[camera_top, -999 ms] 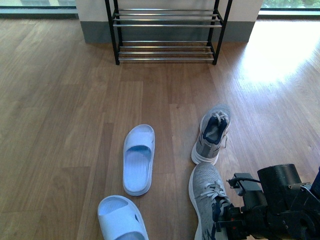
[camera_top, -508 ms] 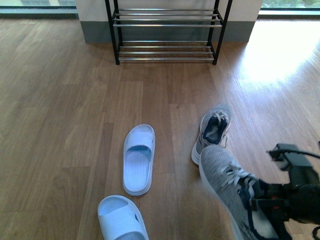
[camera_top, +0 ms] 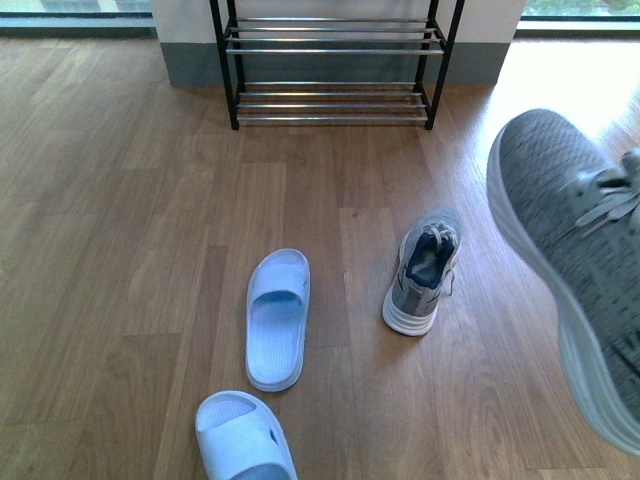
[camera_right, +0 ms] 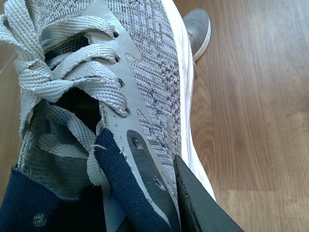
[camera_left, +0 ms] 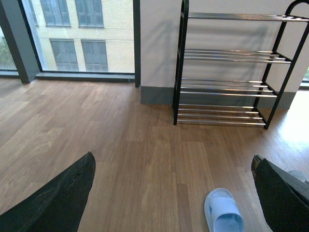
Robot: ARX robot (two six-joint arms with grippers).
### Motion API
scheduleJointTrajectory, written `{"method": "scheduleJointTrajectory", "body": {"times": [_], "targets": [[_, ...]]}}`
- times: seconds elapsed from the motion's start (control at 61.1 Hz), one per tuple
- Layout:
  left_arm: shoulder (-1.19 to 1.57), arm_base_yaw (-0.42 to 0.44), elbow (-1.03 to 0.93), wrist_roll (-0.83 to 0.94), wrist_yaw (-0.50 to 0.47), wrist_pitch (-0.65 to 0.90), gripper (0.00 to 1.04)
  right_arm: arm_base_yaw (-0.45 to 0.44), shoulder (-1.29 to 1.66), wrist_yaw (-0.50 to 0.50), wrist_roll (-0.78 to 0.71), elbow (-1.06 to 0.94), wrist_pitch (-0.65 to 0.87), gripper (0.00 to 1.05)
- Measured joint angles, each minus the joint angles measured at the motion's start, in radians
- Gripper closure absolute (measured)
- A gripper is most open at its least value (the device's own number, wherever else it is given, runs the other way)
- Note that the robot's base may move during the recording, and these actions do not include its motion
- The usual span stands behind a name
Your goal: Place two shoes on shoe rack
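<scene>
One gray sneaker hangs in the air at the right of the front view, toe up, close to the camera. My right gripper is shut on its side wall beside the laces; one dark finger presses outside the upper. The other gray sneaker stands on the floor, and its toe shows in the right wrist view. The shoe rack stands against the far wall, its chrome bars bare. My left gripper is open above the floor, holding nothing.
Two pale blue slide sandals lie on the wooden floor, one mid-floor and one at the near edge. A slide shows between my left fingers. Windows line the wall left of the rack.
My right gripper has lifted the gray sneaker off the floor and swung it up and to the right, close to the front camera. The arm itself has left that view.
</scene>
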Motion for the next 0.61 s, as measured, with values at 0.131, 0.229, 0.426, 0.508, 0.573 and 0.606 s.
{"method": "scheduleJointTrajectory", "body": {"times": [0.131,0.229,0.426,0.508,0.573,0.606], "targets": [[0.000,0.000,0.000,0.000,0.000,0.000,0.09,-0.032,-0.180,0.002,-0.007,-0.042,-0.053,1.03],[0.000,0.000,0.000,0.000,0.000,0.000,0.09,-0.050,-0.265,0.002,-0.008,-0.065,-0.065,1.03],[0.000,0.000,0.000,0.000,0.000,0.000,0.09,-0.051,-0.270,0.001,-0.008,-0.069,-0.066,1.03],[0.000,0.000,0.000,0.000,0.000,0.000,0.09,-0.051,-0.270,0.001,-0.008,-0.069,-0.066,1.03],[0.000,0.000,0.000,0.000,0.000,0.000,0.09,-0.051,-0.270,0.002,-0.009,-0.069,-0.066,1.03],[0.000,0.000,0.000,0.000,0.000,0.000,0.09,-0.051,-0.270,0.002,-0.009,-0.069,-0.066,1.03]]}}
